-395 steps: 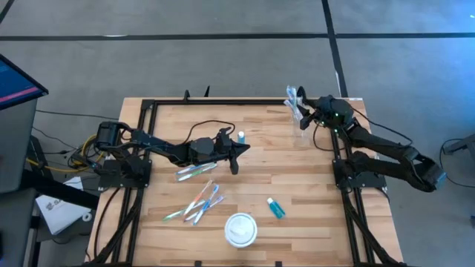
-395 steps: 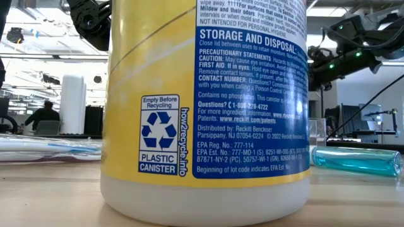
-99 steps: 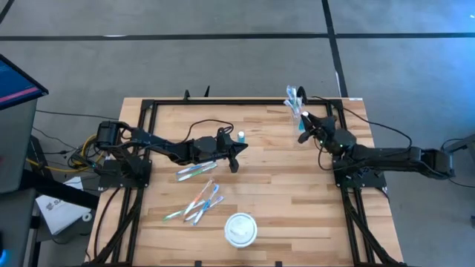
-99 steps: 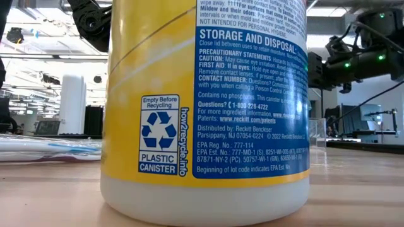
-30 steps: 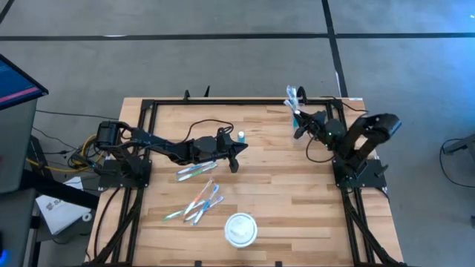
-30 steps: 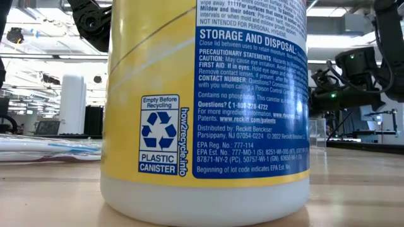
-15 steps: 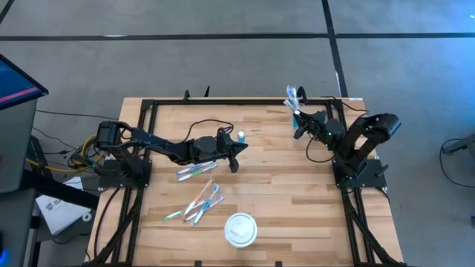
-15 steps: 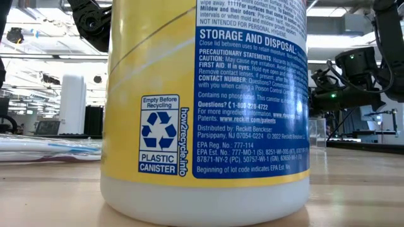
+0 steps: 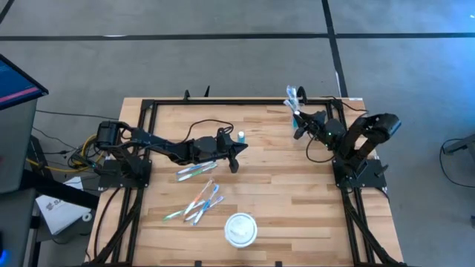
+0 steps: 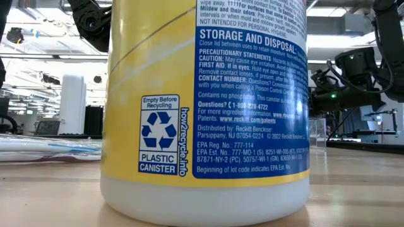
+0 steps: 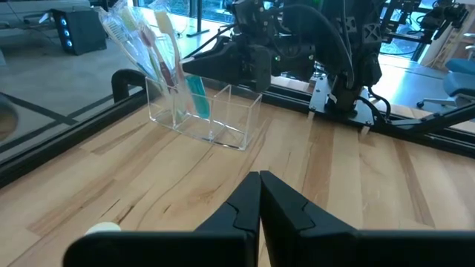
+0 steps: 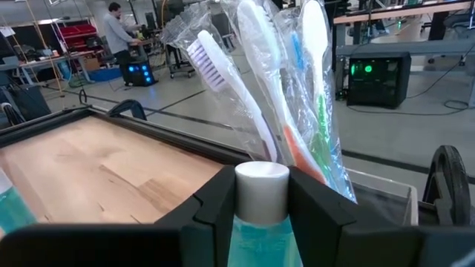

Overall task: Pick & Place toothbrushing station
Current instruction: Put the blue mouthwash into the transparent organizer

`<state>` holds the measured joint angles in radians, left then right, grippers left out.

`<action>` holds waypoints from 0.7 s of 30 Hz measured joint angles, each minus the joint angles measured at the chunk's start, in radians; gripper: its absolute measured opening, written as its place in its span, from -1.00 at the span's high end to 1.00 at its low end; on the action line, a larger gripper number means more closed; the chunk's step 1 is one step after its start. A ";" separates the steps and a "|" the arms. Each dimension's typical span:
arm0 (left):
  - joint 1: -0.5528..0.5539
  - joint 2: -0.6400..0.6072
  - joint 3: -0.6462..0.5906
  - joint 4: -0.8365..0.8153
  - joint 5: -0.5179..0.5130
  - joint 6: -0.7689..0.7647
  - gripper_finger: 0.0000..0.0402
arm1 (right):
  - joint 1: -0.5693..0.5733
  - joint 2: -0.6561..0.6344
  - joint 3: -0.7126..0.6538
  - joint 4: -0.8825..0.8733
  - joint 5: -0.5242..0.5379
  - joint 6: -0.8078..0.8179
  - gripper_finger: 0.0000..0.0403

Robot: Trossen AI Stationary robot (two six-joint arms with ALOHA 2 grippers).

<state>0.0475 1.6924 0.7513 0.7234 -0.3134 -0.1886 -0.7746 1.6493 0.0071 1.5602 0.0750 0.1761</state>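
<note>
One tube (image 12: 258,215) clenched in right gripper (image 12: 256,194) | down in clear holder (image 11: 204,113) beside brushes (image 12: 293,89) | only letting go is left | left gripper (image 11: 260,194) closed, empty, mid-table

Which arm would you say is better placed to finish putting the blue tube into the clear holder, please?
The right arm. Its hand is shut on the tube right at the holder with the toothbrushes. The left hand is shut mid-table.
</note>
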 joint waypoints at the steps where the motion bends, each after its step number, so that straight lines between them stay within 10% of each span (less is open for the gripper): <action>1: 0.000 0.000 0.000 -0.001 0.000 0.000 1.00 | 0.000 0.000 0.000 -0.002 0.000 0.000 0.47; 21: 0.000 0.000 0.000 -0.002 0.000 0.000 1.00 | 0.008 0.000 0.000 -0.003 0.000 0.000 0.44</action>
<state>0.0475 1.6924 0.7513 0.7212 -0.3138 -0.1886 -0.7666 1.6493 0.0074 1.5577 0.0750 0.1761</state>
